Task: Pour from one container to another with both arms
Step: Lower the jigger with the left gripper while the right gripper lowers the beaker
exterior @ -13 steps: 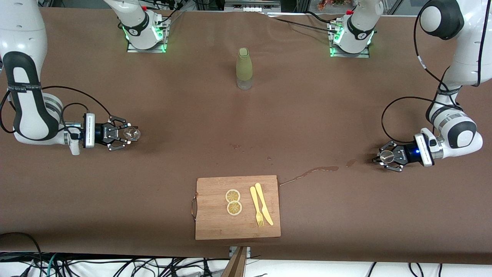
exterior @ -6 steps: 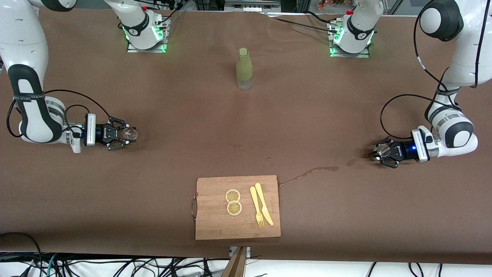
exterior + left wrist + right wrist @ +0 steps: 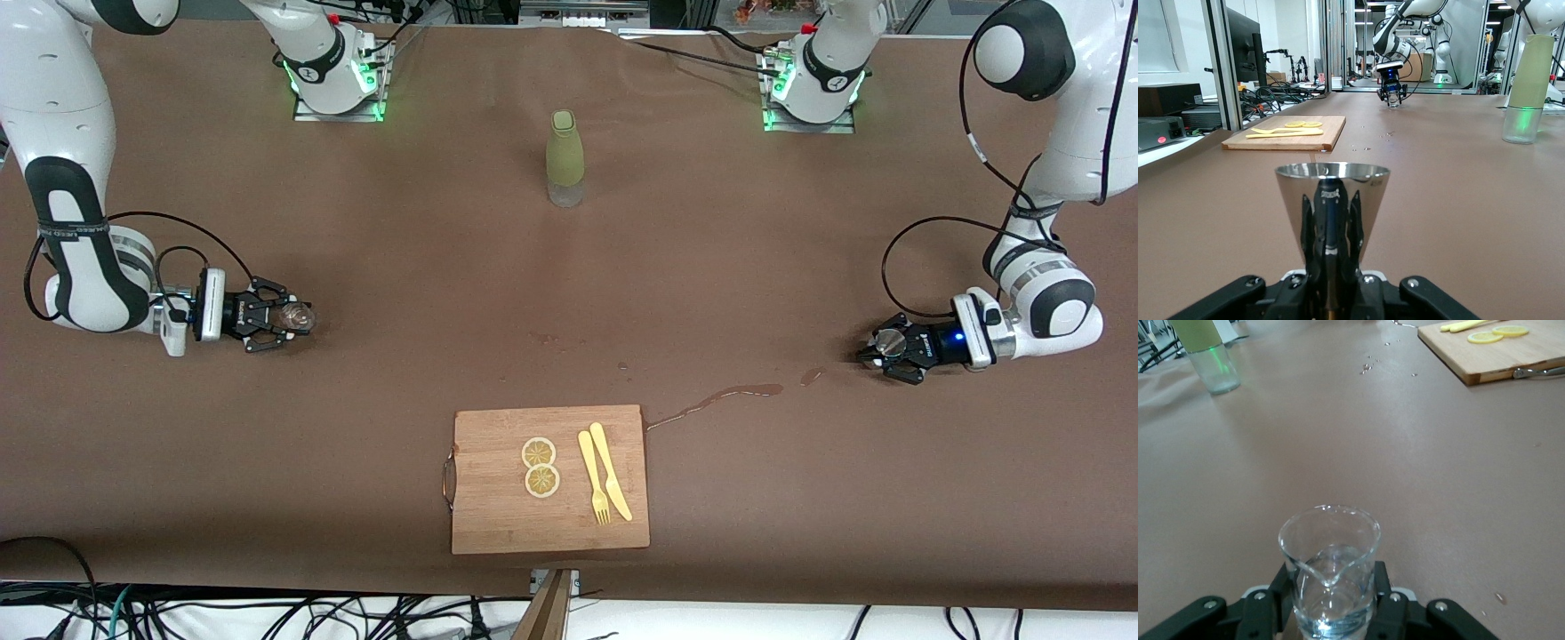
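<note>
Brown paper-covered table (image 3: 400,293), lab racks and cables round the edges. Nearest the front camera: wooden cutting board (image 3: 498,516) with two lemon slices (image 3: 540,467) plus a yellow fork (image 3: 593,478) and knife (image 3: 612,469). Just past its corner, toward the left arm's end, a wet streak (image 3: 711,402) and scattered drops lie on the paper, so I'd judge some liquid was spilled.

Mid-table, well apart: right gripper (image 3: 286,318) down at the table near its own end, clamped on a small glass pitcher (image 3: 1329,577) with clear liquid in the bottom. Left gripper (image 3: 871,348) low at the opposite end, clamped on a shiny metal cone-shaped cup (image 3: 1332,203); can't see inside it.

Farthest: green bottle (image 3: 565,158), upright, untouched, between the two bases.

Status: both containers grasped and upright, arms at opposite ends. Left to do as I read it: set both containers down and let go.
</note>
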Controlling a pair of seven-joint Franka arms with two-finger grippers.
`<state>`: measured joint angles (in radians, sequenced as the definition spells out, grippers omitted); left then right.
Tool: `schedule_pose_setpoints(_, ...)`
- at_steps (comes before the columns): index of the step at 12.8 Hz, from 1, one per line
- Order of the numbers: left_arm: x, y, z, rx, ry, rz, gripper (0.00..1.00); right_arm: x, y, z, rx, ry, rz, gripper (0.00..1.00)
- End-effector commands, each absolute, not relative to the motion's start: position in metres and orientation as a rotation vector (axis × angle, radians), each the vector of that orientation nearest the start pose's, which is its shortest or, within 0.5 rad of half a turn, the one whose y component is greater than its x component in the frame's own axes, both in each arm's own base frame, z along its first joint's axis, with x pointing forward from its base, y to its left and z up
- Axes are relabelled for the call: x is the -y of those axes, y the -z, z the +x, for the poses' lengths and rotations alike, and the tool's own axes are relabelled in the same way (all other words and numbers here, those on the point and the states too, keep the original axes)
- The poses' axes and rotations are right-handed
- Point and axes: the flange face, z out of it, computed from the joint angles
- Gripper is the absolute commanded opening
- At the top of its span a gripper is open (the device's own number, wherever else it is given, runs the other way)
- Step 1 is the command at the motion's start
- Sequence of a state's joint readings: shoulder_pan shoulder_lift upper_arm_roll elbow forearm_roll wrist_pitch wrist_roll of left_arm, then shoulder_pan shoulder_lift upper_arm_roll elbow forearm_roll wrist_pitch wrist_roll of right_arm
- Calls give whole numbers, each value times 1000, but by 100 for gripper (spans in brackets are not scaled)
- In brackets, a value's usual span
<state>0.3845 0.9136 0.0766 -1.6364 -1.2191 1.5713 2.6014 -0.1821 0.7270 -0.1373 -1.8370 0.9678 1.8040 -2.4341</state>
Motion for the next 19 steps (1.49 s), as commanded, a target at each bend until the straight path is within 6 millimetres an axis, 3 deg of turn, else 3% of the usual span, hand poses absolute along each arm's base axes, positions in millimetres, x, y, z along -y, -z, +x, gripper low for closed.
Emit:
schedule_pose_setpoints(1, -176, -87, 577, 1349, -1169, 1467, 0, 115, -112, 565, 1568, 669, -1644, 17)
schedule_pose_setpoints(5, -176, -81, 575, 1350, -1164, 1474, 0, 116, -104, 563, 1568, 659, -1660, 18)
schedule_pose_setpoints(7, -177, -75, 573, 1344, -1157, 1483, 0, 116, -104, 563, 1568, 659, -1660, 25)
schedule_pose_setpoints(9, -177, -75, 573, 1349, -1160, 1482, 7, 115, -103, 563, 1569, 656, -1661, 31)
schedule_pose_setpoints(10, -177, -75, 573, 1350, -1161, 1482, 19, 112, -103, 564, 1576, 653, -1660, 32)
schedule_pose_setpoints(11, -177, -76, 573, 1353, -1163, 1481, 55, 112, -102, 565, 1580, 651, -1667, 32)
schedule_pose_setpoints(12, -177, -76, 573, 1353, -1161, 1479, 99, 110, -101, 566, 1585, 648, -1670, 33)
schedule_pose_setpoints(14, -177, -76, 573, 1370, -1166, 1470, 100, 109, -101, 566, 1585, 644, -1668, 54)
schedule_pose_setpoints(15, -178, -78, 574, 1373, -1168, 1470, 100, 108, -100, 565, 1585, 644, -1667, 80)
schedule_pose_setpoints(16, -179, -80, 574, 1375, -1170, 1471, 100, 108, -99, 565, 1586, 642, -1665, 100)
schedule_pose_setpoints(19, -182, -84, 576, 1381, -1172, 1477, 100, 110, -98, 563, 1600, 621, -1659, 100)
